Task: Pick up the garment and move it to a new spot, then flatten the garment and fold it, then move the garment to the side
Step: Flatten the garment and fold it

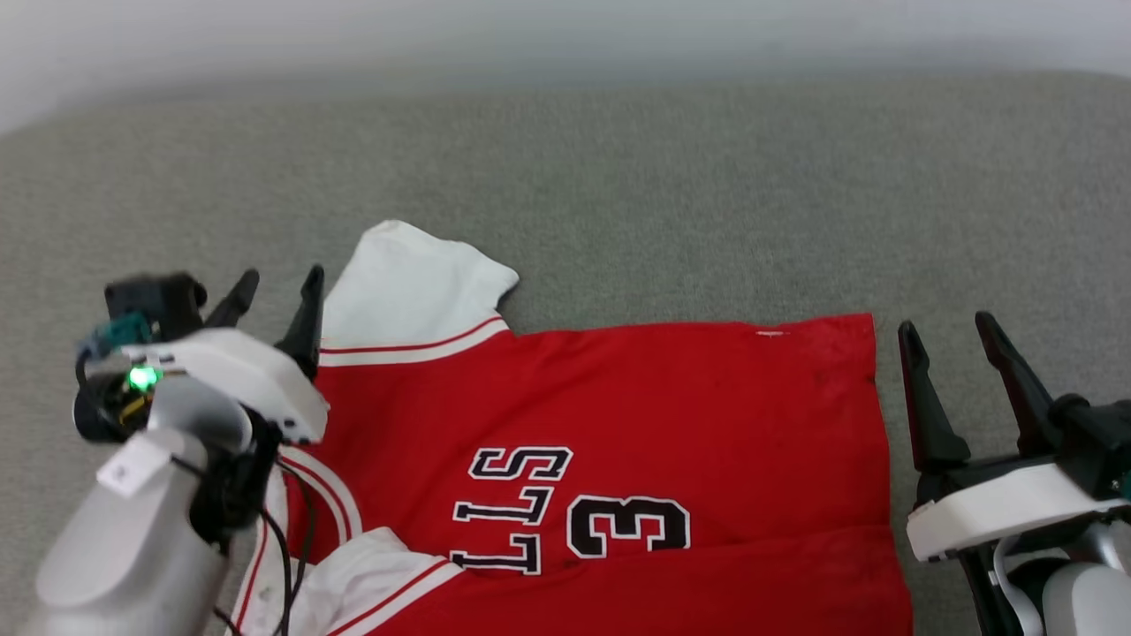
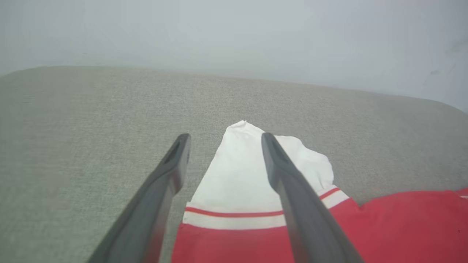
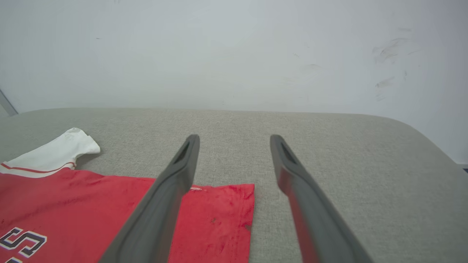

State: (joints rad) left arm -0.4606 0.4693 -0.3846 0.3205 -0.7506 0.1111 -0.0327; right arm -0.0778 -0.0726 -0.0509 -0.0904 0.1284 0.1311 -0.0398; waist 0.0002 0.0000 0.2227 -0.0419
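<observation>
The garment (image 1: 618, 415) is a red sports shirt with black lettering and a white sleeve (image 1: 411, 287), spread flat on the grey surface. My left gripper (image 1: 274, 287) is open just left of the sleeve, nothing between its fingers. In the left wrist view the garment's (image 2: 384, 226) white sleeve (image 2: 237, 175) lies under my left gripper (image 2: 225, 140). My right gripper (image 1: 950, 331) is open beside the garment's right edge, apart from it. In the right wrist view the red hem corner (image 3: 223, 215) lies below my right gripper (image 3: 234, 140), whose fingers hold nothing.
The grey fabric surface (image 1: 663, 203) stretches back to a pale wall (image 3: 234, 54). Its rounded right end (image 3: 435, 146) shows in the right wrist view. A second white sleeve (image 1: 353, 574) with red trim lies at the lower left beside my left forearm.
</observation>
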